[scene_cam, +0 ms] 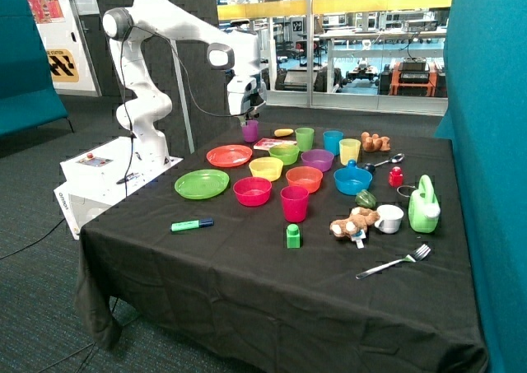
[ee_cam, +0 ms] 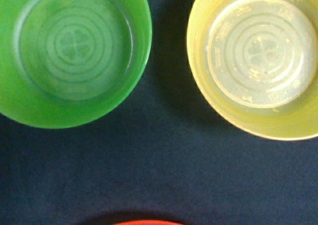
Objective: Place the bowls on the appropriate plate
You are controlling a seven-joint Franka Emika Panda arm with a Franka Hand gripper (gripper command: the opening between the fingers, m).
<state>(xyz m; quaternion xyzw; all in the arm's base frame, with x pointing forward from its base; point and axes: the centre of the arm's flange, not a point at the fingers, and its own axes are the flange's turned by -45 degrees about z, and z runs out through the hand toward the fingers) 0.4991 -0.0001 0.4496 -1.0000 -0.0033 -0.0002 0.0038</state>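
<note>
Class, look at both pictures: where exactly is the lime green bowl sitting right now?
The lime green bowl sits on the black tablecloth, on neither plate, between the red plate and the purple bowl, just behind the yellow bowl. The wrist view shows it beside the yellow bowl.

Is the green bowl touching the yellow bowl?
Apart. The wrist view shows dark tablecloth between the green bowl and the yellow bowl.

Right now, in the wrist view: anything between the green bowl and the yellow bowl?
No. The wrist view shows only bare dark tablecloth between the green bowl and the yellow bowl; they sit apart, not touching.
</note>
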